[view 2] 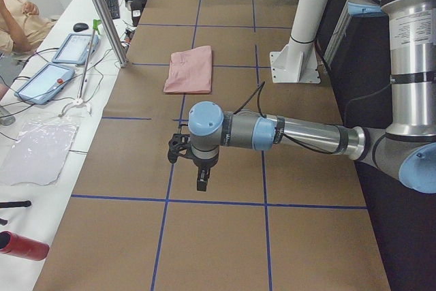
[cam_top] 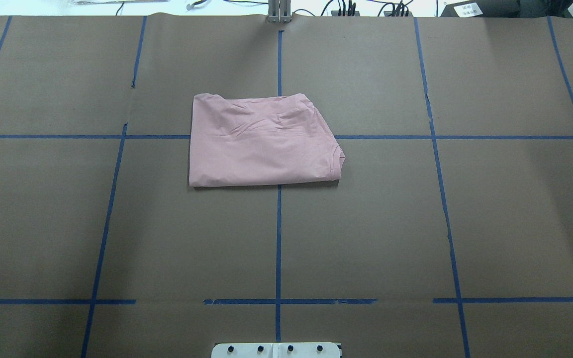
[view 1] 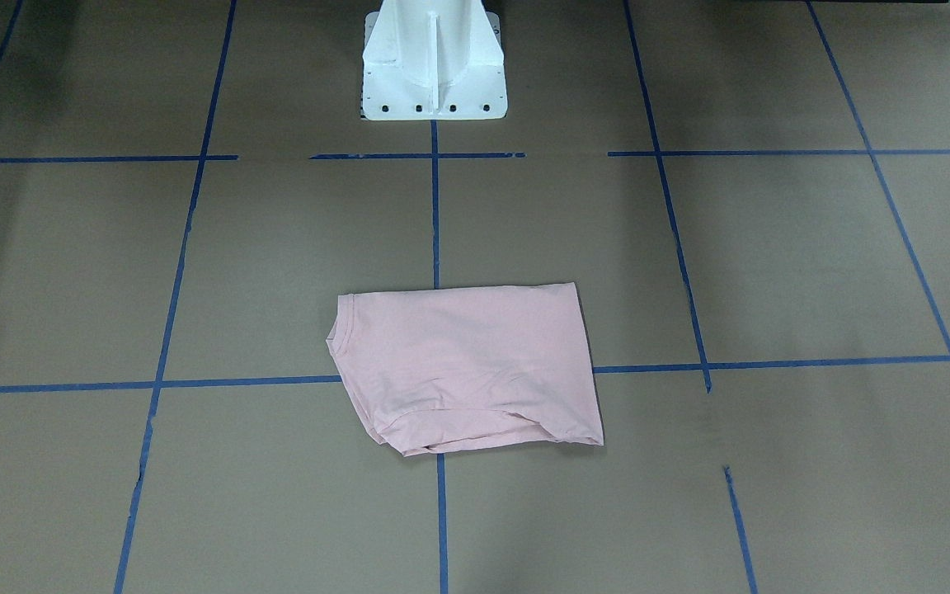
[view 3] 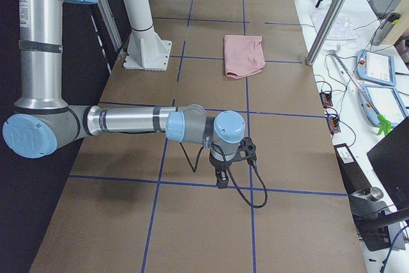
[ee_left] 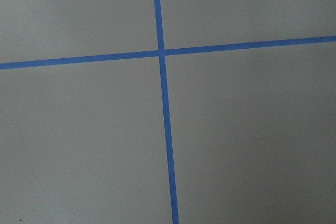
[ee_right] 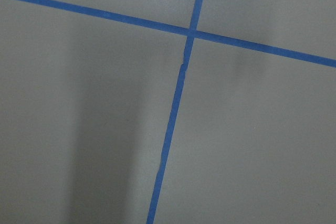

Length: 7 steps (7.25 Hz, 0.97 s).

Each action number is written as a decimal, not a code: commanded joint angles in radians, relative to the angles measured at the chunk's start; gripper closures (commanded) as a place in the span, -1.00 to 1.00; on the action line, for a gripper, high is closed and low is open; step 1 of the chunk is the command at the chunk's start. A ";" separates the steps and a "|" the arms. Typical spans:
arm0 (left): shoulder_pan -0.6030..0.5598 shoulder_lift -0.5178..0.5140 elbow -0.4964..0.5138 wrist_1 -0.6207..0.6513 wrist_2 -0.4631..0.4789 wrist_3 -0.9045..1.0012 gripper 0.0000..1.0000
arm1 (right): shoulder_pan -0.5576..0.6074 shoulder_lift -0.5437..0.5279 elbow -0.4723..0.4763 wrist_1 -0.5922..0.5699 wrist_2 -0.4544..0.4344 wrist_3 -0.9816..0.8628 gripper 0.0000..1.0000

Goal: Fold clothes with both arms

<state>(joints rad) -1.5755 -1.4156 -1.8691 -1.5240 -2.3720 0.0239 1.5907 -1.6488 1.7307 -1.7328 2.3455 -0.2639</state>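
— Progress on the fold, going from the robot's left across?

— Left arm first. It reaches out over bare counter at the left end, well apart from the cloth. Its hand points down with no cloth in it that I can see. Only the side camera catches it, so I cannot tell whether it is open or closed.

— And the middle?

— The T-shirt lies flat as a compact rectangle, plain side up. It straddles the centre tape line, more of it on the robot's left, on the half of the counter away from the pedestal. The collar sits at its right edge. I judge the folding all but done. At most the layered far edge, slightly uneven, wants tidying.

— Right side?

— The right arm mirrors the left one over the right end. Its hand points down, far from the shirt, and again I cannot tell whether it is open or closed.

— What does one view give that another lacks?

— Overhead and front cameras show the shirt's outline and creases but no arm at all. Only the side cameras show the arms. Each wrist camera sees just a tape crossing on brown paper, with no cloth and no hand.
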 commanded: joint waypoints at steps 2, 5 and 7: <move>0.002 -0.002 -0.001 0.001 -0.003 -0.001 -1.00 | -0.002 0.015 0.000 0.004 0.002 0.008 -1.00; 0.003 -0.016 -0.023 -0.021 -0.003 -0.001 -1.00 | -0.002 0.033 -0.010 0.003 0.002 0.009 -1.00; 0.003 -0.016 -0.048 -0.038 -0.003 -0.007 -1.00 | 0.000 0.027 -0.013 0.003 0.005 0.008 -1.00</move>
<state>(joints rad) -1.5730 -1.4298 -1.9108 -1.5510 -2.3745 0.0195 1.5900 -1.6187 1.7131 -1.7303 2.3483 -0.2568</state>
